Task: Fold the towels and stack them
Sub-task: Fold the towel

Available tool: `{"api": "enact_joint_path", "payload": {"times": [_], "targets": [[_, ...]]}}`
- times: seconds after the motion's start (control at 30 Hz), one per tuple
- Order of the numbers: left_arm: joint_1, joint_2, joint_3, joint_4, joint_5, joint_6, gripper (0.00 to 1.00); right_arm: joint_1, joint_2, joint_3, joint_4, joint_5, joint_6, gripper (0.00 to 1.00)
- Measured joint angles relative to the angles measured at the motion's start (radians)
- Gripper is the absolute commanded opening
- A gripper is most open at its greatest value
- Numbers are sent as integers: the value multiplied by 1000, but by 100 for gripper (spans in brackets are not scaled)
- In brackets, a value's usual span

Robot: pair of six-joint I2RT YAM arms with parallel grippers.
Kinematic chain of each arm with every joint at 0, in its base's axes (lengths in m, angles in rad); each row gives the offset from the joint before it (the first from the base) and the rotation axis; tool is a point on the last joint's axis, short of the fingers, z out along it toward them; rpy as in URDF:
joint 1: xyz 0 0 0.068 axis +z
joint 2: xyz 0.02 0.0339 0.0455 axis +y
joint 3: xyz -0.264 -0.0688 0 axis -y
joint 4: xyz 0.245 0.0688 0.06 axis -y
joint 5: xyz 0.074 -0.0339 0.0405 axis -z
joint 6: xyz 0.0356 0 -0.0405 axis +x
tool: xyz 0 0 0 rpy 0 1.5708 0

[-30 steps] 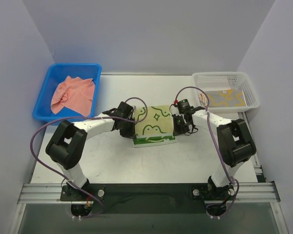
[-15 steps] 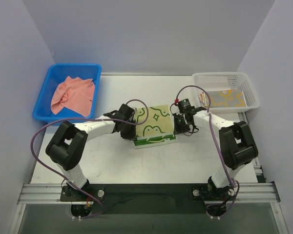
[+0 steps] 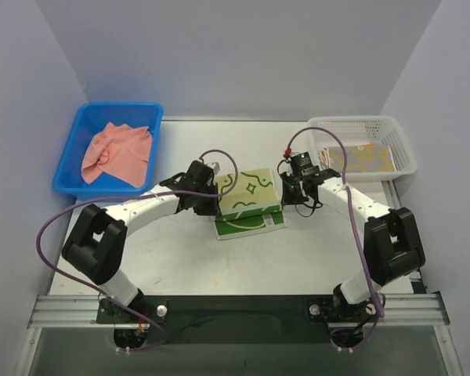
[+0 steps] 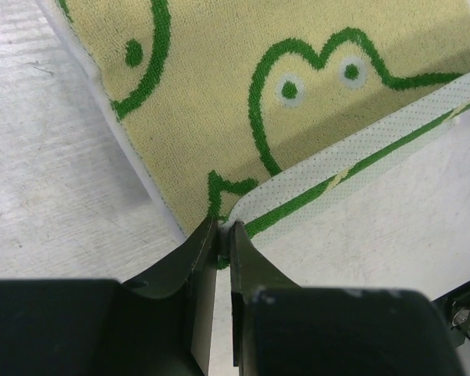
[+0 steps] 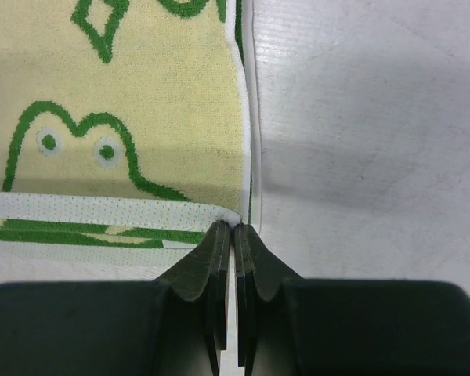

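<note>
With my left gripper (image 4: 222, 227) and right gripper (image 5: 233, 229) each clamped on a mere corner tip of the pale green towel (image 3: 249, 194), I reckon uneven pulling could slip one free and skew the fold.

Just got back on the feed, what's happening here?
Both arms are working one pale green towel at the centre. The left gripper and the right gripper are each shut on a corner of it, one layer folded over another. A pink towel lies crumpled in the blue bin; a yellow towel sits in the white basket.
</note>
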Motion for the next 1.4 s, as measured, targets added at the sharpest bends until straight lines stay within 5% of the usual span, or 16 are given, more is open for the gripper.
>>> {"api": "enact_joint_path", "payload": {"times": [0.77,1.4], "targets": [[-50,91,-84,103,13,-68,1,-1,108,-65,54,14,-2,0],[-116,8,-39,44,-63,-82,1,-1,-71,-28,32,67,5,0]]}}
